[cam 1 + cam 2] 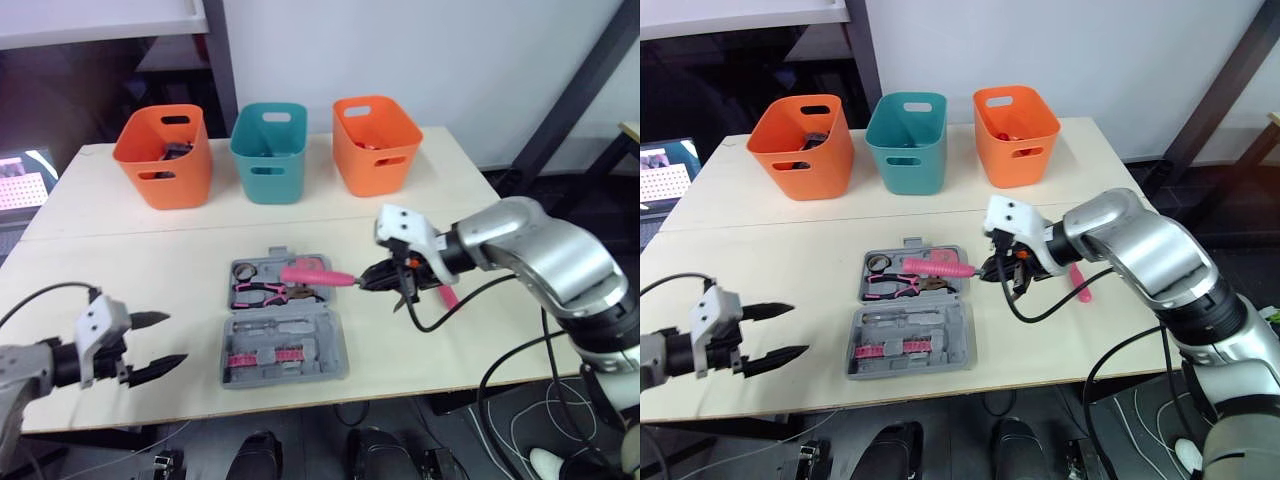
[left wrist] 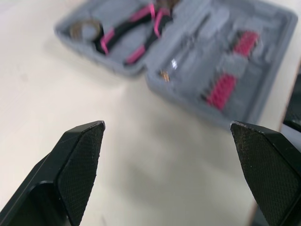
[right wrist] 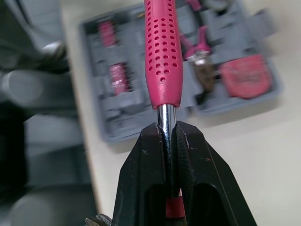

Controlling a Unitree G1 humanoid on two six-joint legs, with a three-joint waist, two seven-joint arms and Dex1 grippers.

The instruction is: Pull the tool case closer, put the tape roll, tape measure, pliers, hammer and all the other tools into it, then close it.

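The grey tool case [image 1: 285, 325] lies open at the table's middle front. Its far half holds pink-handled pliers [image 1: 260, 293], a tape roll [image 1: 245, 270] and a pink tape measure [image 3: 244, 75]. My right gripper [image 1: 375, 278] is shut on the steel shaft of the hammer [image 1: 315, 274]. The hammer's pink grip points left and hangs over the case's far half. My left gripper [image 1: 160, 345] stands open just above the table, left of the case, with nothing between its fingers. A pink tool [image 1: 1080, 283] lies on the table under my right forearm.
Three bins stand along the table's far side: an orange bin [image 1: 165, 155], a teal bin [image 1: 270, 150] and another orange bin [image 1: 375, 145]. A laptop [image 1: 665, 170] sits off the left edge. Cables hang from my right arm.
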